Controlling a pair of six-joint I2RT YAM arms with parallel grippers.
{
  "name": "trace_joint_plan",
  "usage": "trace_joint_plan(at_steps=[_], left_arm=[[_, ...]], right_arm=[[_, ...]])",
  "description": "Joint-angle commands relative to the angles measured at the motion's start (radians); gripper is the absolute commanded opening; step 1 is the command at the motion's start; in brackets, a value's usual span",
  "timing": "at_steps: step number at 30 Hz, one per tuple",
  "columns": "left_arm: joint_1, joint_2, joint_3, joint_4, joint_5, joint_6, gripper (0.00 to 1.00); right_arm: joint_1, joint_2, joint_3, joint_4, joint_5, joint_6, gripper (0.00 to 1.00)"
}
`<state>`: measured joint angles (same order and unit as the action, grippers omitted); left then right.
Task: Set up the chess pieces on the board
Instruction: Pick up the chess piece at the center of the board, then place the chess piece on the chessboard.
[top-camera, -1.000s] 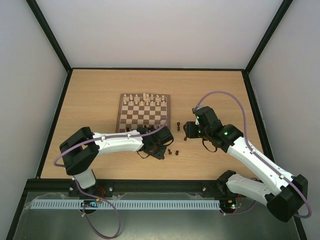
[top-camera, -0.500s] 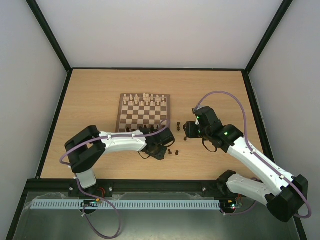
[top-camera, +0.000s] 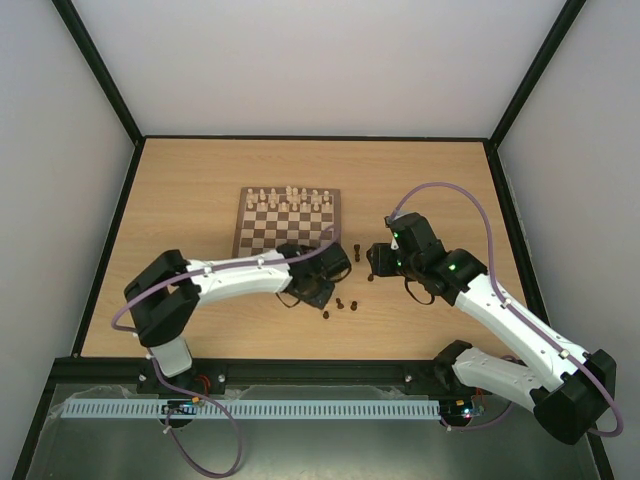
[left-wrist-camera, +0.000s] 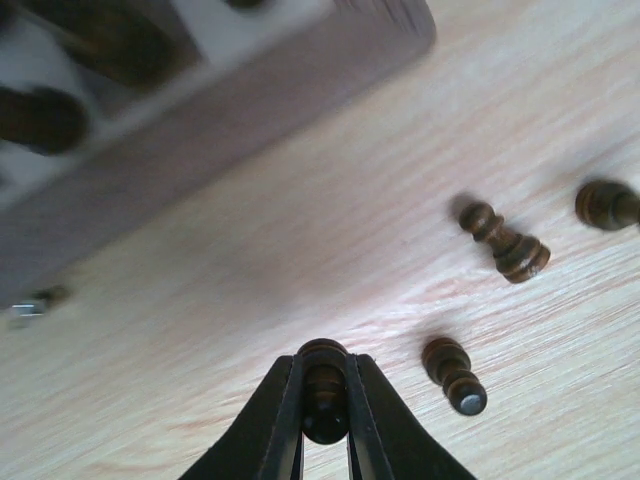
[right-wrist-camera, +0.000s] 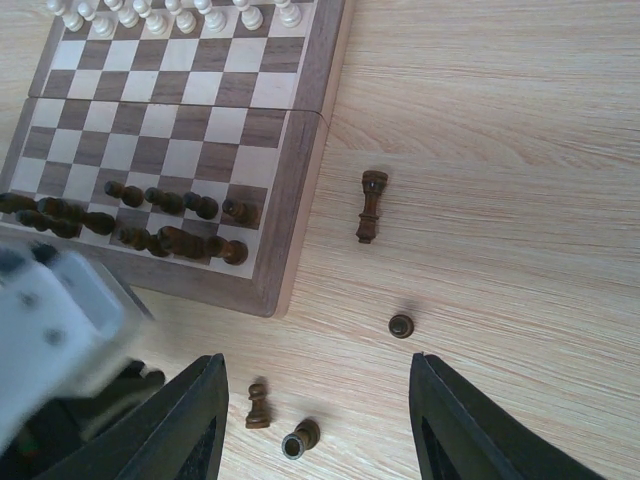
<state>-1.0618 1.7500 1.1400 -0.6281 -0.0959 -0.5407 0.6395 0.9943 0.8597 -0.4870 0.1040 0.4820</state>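
Most chess pieces (right-wrist-camera: 200, 207) occupied the board (right-wrist-camera: 300, 200), five lay on the table (right-wrist-camera: 500, 150), the left end effector (left-wrist-camera: 325, 400) clamped another, and the right end effector (right-wrist-camera: 318, 370) stood part-open, empty.

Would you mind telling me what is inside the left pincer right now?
The left pincer is shut on a dark chess piece; only its rounded top and a strip between the fingers show. The fingers cover its sides.

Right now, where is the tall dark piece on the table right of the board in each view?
Top external: tall dark piece on the table, just right of the board.
Left wrist: not in it.
Right wrist: upper centre, right of the board.
Shared landmark: the board's brown frame.
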Motion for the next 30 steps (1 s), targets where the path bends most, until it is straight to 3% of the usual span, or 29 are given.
trace_joint_plan(at_steps=[1,6,13,30], left_arm=[[0.081,-0.100,0.132,-0.179,-0.078,0.059,0.11],[0.216,-0.130,0.278,-0.262,-0.107,0.116,0.13],[0.379,-0.088,0.308,-0.220,-0.079,0.158,0.14],[0.401,-0.023,0.092,-0.044,-0.026,0.127,0.15]], right_arm=[[-0.003,-0.020,-0.015,0.005,-0.009,-0.006,0.51],[-0.004,-0.022,-0.016,0.008,-0.010,-0.007,0.51],[-0.003,-0.017,-0.017,0.008,-0.013,-0.006,0.51],[-0.003,-0.002,-0.021,0.012,-0.031,-0.010,0.51]])
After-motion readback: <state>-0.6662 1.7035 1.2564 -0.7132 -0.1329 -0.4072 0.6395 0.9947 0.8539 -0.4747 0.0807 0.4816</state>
